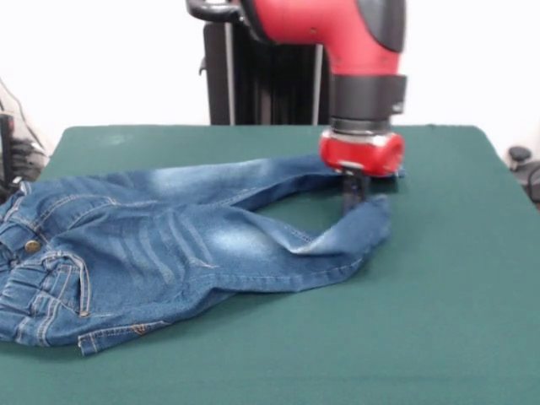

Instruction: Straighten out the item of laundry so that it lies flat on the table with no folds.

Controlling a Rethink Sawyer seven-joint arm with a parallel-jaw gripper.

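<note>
The item of laundry (pixel 169 245), a small pair of blue jeans, lies on the left half of the green table (pixel 439 321), with its waistband at the left edge. The far leg runs right towards the arm's red wrist. The near leg bends round, and its cuff (pixel 367 224) curls up off the cloth. My gripper (pixel 353 198) points down at a slant at that cuff. Its dark fingers (pixel 348 192) are pressed together as one narrow block and seem to pinch the hem's raised edge. A green gap shows between the two legs, and a fold lies along the near thigh.
The table's edges show at the far side and at the right. Black equipment (pixel 519 160) sits just past the right corner, and more dark gear (pixel 13 156) stands beyond the left edge.
</note>
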